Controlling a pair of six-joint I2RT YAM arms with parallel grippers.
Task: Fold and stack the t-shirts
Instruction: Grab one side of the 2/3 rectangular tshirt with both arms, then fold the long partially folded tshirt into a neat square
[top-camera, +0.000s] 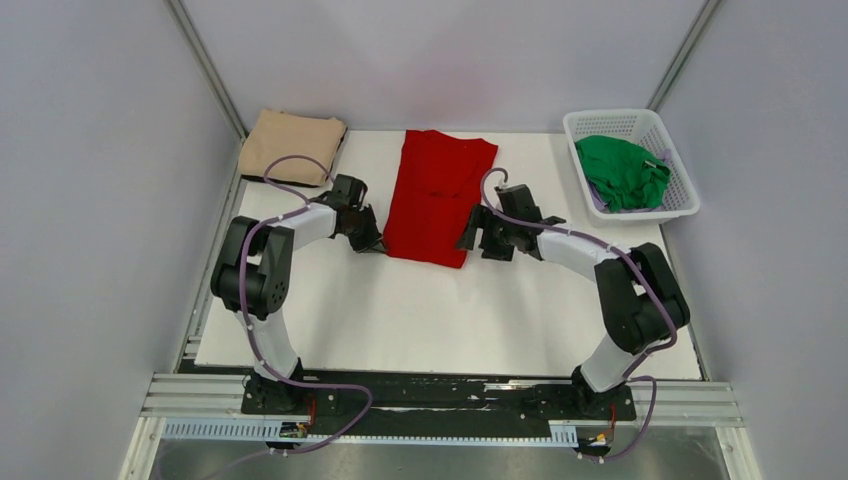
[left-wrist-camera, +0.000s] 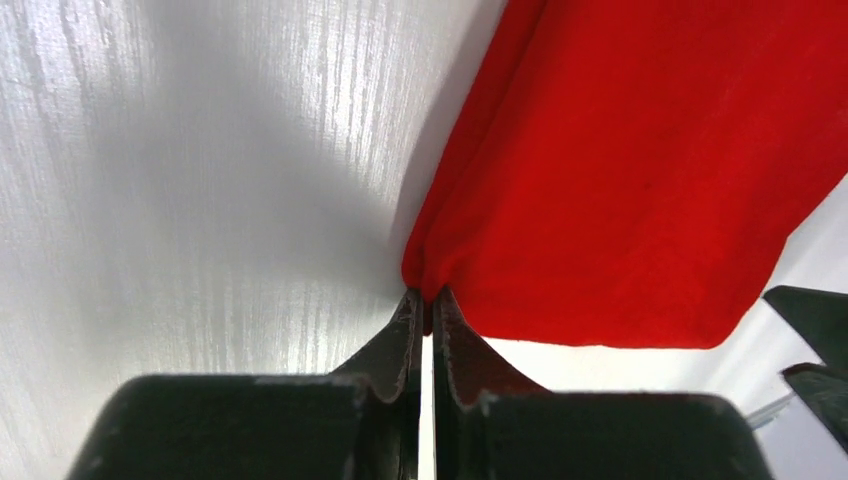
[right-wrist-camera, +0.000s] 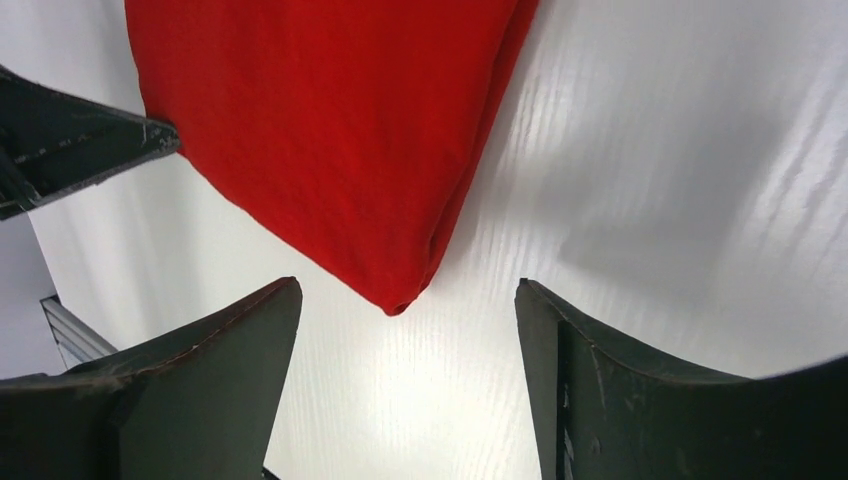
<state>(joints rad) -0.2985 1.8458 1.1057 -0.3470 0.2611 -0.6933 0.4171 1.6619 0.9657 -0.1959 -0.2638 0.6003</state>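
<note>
Left wrist view: left pincer (left-wrist-camera: 425, 300) is nipping the near-left corner of the red t-shirt (left-wrist-camera: 640, 170), which is lying folded lengthwise mid-counter (right-wrist-camera: 650, 150).
Risk: right pincer (right-wrist-camera: 407, 290) is gaping wide around the near-right corner, gripping nothing, so lifting now is likely dragging the cloth lopsided or slipping the thin nip.

I see the red t-shirt (top-camera: 438, 195) folded lengthwise into a long strip, flat on the middle of the table (top-camera: 400, 320), slightly skewed. Far-left corner: tan t-shirt (top-camera: 292, 146), folded into a compact block. Far right: green t-shirt (top-camera: 622, 172), crumpled, unfolded, inside the white lattice basket (top-camera: 610, 115).
</note>
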